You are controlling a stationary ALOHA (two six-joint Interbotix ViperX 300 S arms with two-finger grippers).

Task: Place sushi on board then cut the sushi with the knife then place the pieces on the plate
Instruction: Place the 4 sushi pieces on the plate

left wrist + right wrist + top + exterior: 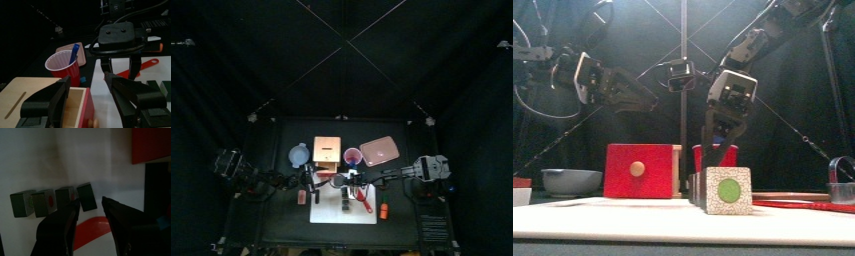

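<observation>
The sushi roll [720,190], a row of dark green blocks with a white end face, stands on the white board [342,212]. In the right wrist view its blocks [50,202] sit side by side. My right gripper [90,203] hangs open just above the roll's end block [85,196], a jaw on each side [715,152]. A red knife [800,205] lies on the board to the right of the roll. My left gripper [87,80] is open and holds nothing, raised left of the board [315,181]. The blue knife [73,50] stands in the red cup [62,64]. The pink plate [381,151] lies at the back right.
A wooden box with a red drawer front [636,170] stands just left of the sushi. The blue-grey bowl [571,181] sits further left. The red cup stands close behind the roll, between box and plate.
</observation>
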